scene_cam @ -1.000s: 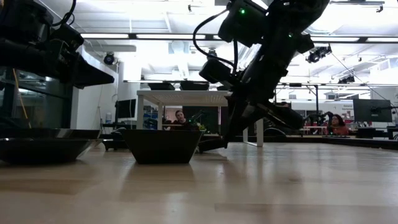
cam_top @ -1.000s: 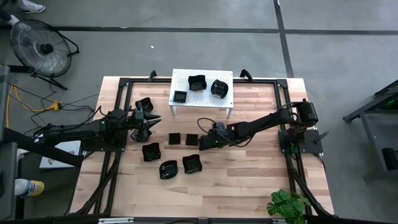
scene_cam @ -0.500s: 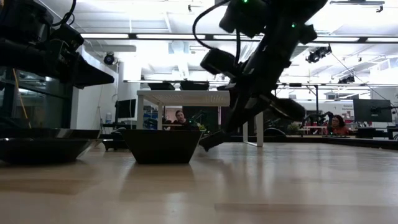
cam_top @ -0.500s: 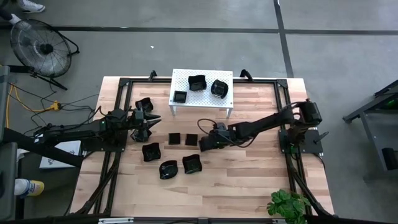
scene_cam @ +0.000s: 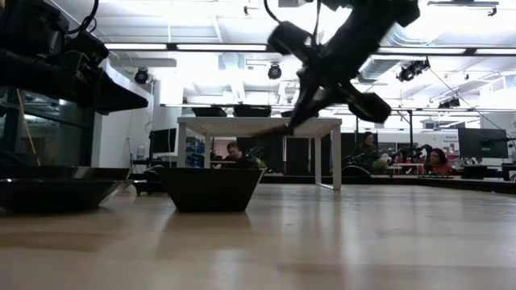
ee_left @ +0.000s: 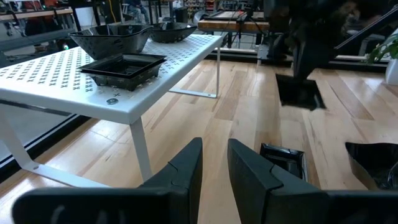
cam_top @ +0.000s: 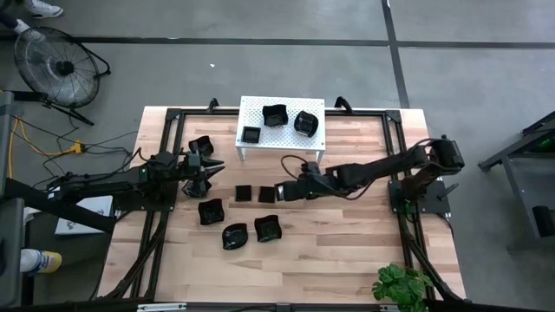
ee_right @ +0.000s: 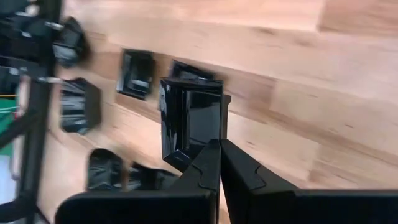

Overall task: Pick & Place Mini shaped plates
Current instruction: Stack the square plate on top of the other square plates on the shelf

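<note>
My right gripper [cam_top: 282,191] hangs over the table's middle, shut on a small flat square black plate [ee_right: 191,121], which also shows in the left wrist view [ee_left: 298,92]. Two more square plates [cam_top: 244,193] [cam_top: 266,194] lie flat on the wood beneath and beside it. Rounder black plates [cam_top: 211,211] [cam_top: 234,236] [cam_top: 268,228] rest nearer the front. The white perforated stand [cam_top: 260,124] at the back carries three plates. My left gripper [cam_top: 208,169] waits at the table's left, open by a narrow gap, nothing between its fingers [ee_left: 186,163]. My right gripper pinches the square plate's rim [ee_right: 205,146] between its two fingertips, at one edge. The fingers slant down from the table's right side. The plate hangs clear of the table, tipped on edge rather than flat.
Another black plate [cam_top: 201,146] lies just beyond my left gripper. The stand's legs [ee_left: 140,149] rise from the wood at the back. A dark metal frame [cam_top: 165,130] runs round the table. Bare wood shows at the front and right [cam_top: 347,243].
My right gripper has risen, carrying the square plate from the tabletop up to about the height of the stand's top. It has also drifted a little toward the far edge. The plate is now lifted clear. The other plates have stayed put.
</note>
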Robot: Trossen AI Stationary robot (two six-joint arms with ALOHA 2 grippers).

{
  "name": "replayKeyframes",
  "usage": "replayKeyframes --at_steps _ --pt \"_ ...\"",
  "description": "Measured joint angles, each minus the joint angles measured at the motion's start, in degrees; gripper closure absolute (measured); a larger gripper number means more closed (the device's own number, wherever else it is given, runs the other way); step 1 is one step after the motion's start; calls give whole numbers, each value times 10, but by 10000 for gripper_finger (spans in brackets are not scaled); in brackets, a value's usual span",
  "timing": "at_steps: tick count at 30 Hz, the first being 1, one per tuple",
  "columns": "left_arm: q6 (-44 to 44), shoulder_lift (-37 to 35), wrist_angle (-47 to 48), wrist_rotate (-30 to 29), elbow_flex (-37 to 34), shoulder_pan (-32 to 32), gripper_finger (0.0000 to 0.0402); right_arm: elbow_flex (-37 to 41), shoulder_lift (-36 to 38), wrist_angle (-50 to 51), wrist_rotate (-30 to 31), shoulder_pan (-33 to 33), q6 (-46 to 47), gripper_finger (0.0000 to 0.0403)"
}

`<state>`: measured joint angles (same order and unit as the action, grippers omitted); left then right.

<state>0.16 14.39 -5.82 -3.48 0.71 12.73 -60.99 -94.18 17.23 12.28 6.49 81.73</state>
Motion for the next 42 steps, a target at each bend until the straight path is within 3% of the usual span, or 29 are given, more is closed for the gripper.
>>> replayKeyframes --at_steps 9,24,42 --pt "0 0 0 0 0 0 328 -71 1 23 29 -17 -23 403" --pt "0 0 0 0 0 0 328 -213 -2 152 103 -48 -50 403" --pt "0 0 0 0 0 0 328 -380 -133 149 64 -126 -113 403"
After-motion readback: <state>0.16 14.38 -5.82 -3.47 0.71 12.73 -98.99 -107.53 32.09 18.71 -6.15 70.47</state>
